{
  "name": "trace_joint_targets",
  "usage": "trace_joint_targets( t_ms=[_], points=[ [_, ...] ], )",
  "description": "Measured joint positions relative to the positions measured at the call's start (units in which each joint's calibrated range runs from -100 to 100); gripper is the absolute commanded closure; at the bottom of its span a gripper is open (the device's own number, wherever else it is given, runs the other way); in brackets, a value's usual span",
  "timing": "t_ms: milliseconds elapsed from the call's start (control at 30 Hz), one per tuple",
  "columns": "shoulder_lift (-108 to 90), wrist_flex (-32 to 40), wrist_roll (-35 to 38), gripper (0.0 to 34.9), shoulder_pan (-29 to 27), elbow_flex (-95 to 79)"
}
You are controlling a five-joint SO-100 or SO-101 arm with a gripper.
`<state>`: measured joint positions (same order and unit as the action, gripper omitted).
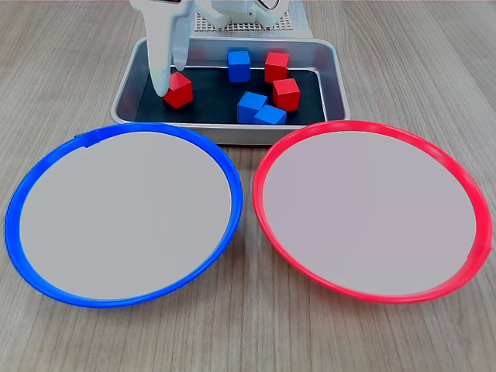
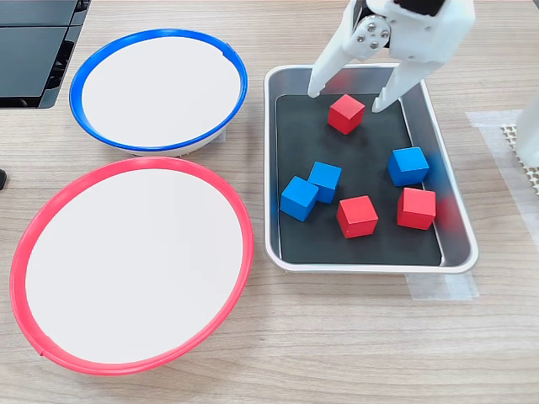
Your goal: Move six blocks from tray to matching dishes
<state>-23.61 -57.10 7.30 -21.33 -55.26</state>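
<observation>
Pincer (image 2: 352, 98) spread wide, I see it straddling one red block (image 2: 346, 114) inside the tray (image 2: 278, 168). Five other blocks crowd the tray floor nearby. Both dishes sit bare on the desk (image 2: 337, 337).

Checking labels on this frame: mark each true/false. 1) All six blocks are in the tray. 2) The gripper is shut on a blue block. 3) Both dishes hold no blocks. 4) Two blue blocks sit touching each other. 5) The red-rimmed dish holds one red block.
1) True: three red and three blue blocks lie in the tray.
2) False: the gripper is open, its fingers either side of a red block, which still sits on the tray floor.
3) True: the blue-rimmed dish and the red-rimmed dish hold no blocks.
4) True: a pair of blue blocks sits together.
5) False: the red-rimmed dish has nothing in it.
</observation>
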Motion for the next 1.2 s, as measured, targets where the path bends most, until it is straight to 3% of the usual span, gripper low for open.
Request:
trace_joint_targets(
  t_ms=[233,367,667,767,800,833,1033,1200],
  points=[
    [6.8,-0.5,-6.0,20.3,3.4,3.2],
    [9.9,-1.8,-7.6,15.4,4.2,6.2],
    [12.2,-2.5,-7.3,14.4,1.7,10.8],
    [12.2,-2.5,-6.6,22.3,1.0,10.8],
    [12.4,-2.5,-6.4,26.5,0.8,10.8],
    [12.6,-2.5,-6.3,34.1,0.6,10.8],
    [13.7,-2.9,-5.7,34.8,0.4,11.7],
    [13.8,-10.5,-4.6,34.8,11.0,24.9]
  ],
)
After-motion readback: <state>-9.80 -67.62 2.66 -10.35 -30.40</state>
